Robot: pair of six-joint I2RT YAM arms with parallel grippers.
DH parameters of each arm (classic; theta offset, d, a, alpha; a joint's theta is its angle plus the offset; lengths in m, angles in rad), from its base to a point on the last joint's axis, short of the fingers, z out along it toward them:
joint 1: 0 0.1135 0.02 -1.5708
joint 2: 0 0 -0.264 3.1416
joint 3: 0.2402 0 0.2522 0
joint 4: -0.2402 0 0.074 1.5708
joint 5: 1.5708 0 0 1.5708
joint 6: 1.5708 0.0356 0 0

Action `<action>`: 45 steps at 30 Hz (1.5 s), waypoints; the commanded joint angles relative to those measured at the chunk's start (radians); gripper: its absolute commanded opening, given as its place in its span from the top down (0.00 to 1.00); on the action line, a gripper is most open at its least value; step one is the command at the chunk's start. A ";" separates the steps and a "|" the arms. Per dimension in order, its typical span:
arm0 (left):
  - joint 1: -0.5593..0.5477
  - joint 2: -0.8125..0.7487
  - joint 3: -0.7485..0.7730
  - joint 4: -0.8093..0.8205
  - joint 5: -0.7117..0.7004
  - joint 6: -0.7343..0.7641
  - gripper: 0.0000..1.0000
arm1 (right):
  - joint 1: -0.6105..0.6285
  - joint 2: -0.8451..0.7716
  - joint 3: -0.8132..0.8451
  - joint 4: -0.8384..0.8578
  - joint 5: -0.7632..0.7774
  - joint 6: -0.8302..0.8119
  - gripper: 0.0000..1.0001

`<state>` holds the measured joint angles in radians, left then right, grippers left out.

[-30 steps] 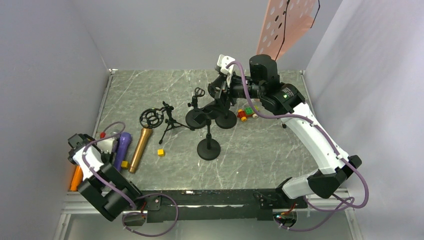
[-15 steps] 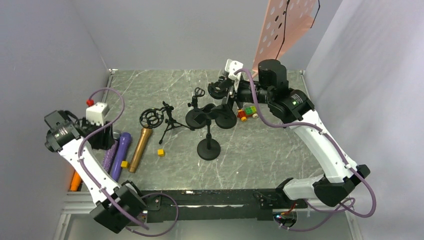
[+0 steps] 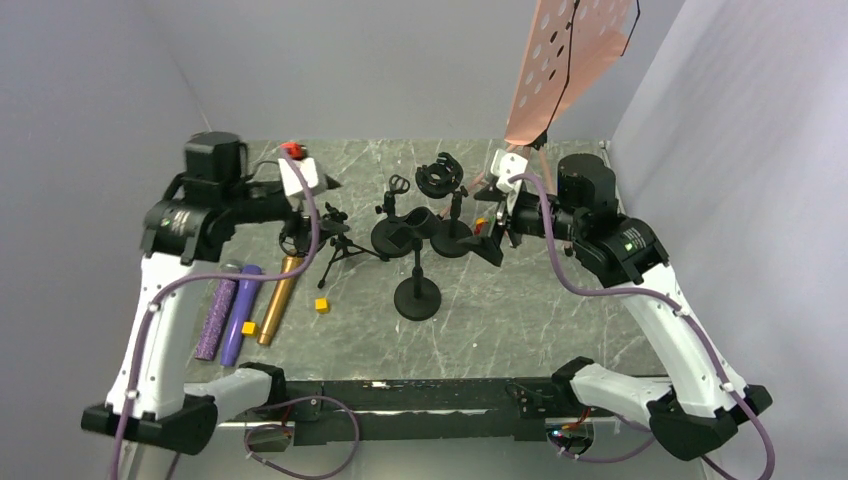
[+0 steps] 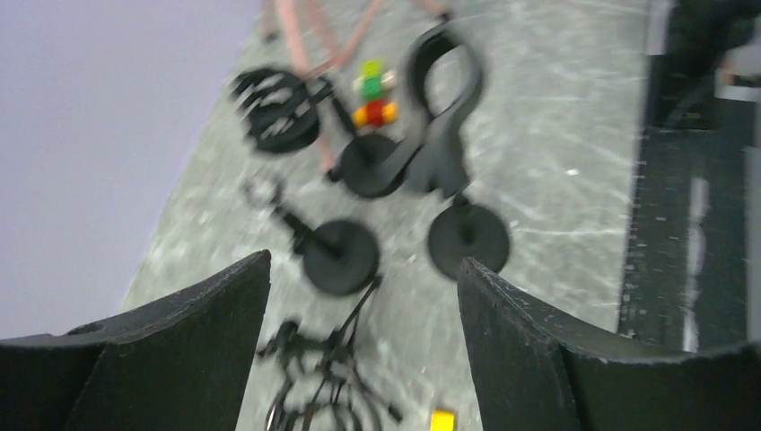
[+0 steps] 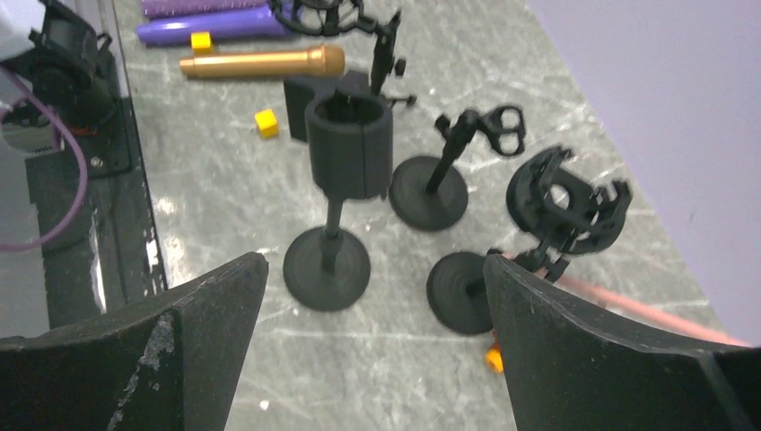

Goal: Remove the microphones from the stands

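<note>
Held left hand (image 4: 363, 262) spread wide, empty, up over the surface (image 3: 530, 310). Had right hand (image 5: 372, 260) spread too, gripping nothing, above the black stands (image 3: 417, 298). Found gold microphone (image 3: 280, 298) lying flat at the left, just beside purple microphones (image 3: 240, 308), its head end right next to the small tripod stand.

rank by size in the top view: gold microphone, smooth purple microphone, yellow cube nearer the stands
1. gold microphone and smooth purple microphone: about the same length, too close to rank
2. yellow cube: by far the smallest
</note>
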<state>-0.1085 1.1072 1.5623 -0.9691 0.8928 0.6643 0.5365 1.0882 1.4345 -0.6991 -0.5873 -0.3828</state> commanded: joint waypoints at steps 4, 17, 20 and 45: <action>-0.315 0.115 0.007 0.071 0.063 0.005 0.21 | -0.091 -0.073 -0.231 0.059 -0.133 0.044 0.08; -0.433 -0.012 -0.153 0.202 -0.263 -0.051 0.16 | 0.006 0.146 0.082 0.101 -0.191 -0.087 0.01; -0.429 -0.085 -0.208 0.234 -0.292 -0.037 0.15 | 0.050 0.220 0.185 0.054 -0.218 -0.089 0.00; -0.269 -0.213 -0.352 0.293 -0.201 -0.178 0.16 | 0.195 0.625 0.695 -0.534 0.077 -0.081 0.19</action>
<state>-0.3874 0.8944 1.2118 -0.7380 0.6376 0.5323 0.7300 1.7538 2.1029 -1.1698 -0.5724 -0.4812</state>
